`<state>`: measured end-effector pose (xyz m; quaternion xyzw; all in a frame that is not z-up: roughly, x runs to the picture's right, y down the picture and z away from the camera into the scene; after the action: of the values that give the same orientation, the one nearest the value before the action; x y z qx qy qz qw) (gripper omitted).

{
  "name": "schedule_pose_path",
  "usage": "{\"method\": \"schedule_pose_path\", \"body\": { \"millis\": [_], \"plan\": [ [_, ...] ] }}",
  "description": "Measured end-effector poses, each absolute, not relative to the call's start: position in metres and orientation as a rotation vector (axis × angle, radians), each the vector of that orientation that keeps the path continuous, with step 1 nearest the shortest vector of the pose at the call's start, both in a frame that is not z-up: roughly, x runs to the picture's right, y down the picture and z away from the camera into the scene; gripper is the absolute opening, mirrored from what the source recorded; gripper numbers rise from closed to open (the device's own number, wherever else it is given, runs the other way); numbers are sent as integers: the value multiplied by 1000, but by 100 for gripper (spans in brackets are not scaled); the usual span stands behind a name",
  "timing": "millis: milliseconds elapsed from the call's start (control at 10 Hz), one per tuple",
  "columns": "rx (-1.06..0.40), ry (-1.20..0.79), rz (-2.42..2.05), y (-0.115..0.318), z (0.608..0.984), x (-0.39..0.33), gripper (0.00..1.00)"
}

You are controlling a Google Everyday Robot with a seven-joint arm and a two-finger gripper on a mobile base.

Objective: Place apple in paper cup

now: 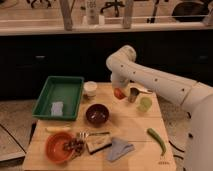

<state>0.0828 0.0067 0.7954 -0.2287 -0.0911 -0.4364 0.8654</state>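
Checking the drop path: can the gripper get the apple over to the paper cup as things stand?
Probably yes. The gripper with the apple sits right of the paper cup, above the table, nothing between them. The dark bowl lies nearer the camera, off that line.

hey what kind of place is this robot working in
Probably an office or lab: rolling chairs stand behind a railing, and the gripper holds the apple over a wooden table of test props.

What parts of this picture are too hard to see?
- Gripper: in the camera view the arm covers it, just above the apple.
- Paper cup: its inside is hidden by its own rim.
- Orange bowl: the dark bits in it are too blurred to name.
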Motion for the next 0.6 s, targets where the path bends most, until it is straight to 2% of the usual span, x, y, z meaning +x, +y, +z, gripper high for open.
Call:
{"method": "schedule_pose_path", "body": {
  "millis": [600],
  "plan": [
    [-456, -182, -963, -10, 798, 59, 5]
  ]
}}
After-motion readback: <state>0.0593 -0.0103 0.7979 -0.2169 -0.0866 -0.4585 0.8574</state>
